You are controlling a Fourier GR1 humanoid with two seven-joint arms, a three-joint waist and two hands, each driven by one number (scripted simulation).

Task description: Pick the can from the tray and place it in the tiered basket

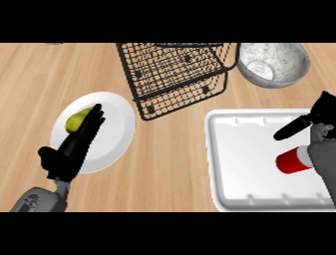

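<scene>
Reach step: right hand (pixel 325 117), fingers spread, hovers above red can (pixel 294 160) in white tray (pixel 237 149), lower right; next, close round it.

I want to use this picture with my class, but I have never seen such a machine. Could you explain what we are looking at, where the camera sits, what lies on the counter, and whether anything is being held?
The camera sits in a humanoid robot's head and looks steeply down at a wooden counter. The two grey forearms coming in from below are the robot's own, each ending in a black hand.

The left hand is open and rests over a white plate that holds a yellow-green fruit.

The right hand hangs over a white tray. A red can stands upright in the tray, partly hidden by the forearm. The hand looks open and does not hold the can.

Further back stand a black wire tiered basket and a grey speckled bowl.

Nothing is held.
</scene>
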